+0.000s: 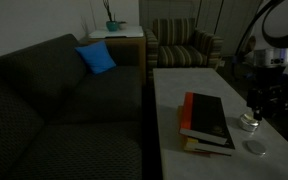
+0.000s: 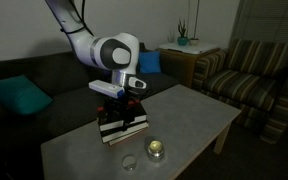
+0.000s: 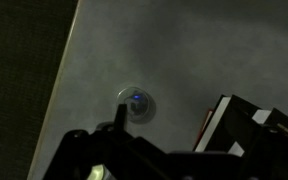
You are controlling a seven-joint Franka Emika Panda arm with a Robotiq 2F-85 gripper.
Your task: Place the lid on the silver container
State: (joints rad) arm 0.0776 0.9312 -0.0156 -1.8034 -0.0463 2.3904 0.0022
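The silver container [image 1: 249, 122] stands on the pale table next to the books, a short shiny tin; it also shows in an exterior view [image 2: 156, 149]. The lid [image 1: 255, 148], a flat round disc, lies on the table a little apart from the container, seen in both exterior views [image 2: 130, 162]. In the wrist view a round disc with a blue glint [image 3: 136, 102] lies below me, which looks like the lid. My gripper [image 1: 262, 104] hangs above the table beside the books [image 2: 121, 98]. Its fingers look spread and hold nothing.
A stack of books [image 1: 206, 122] lies on the table [image 1: 179, 85] beside the gripper, also seen in the wrist view [image 3: 252, 125]. A dark sofa [image 1: 64, 100] with a blue cushion runs along the table. A striped armchair [image 1: 184, 45] stands beyond. The scene is dim.
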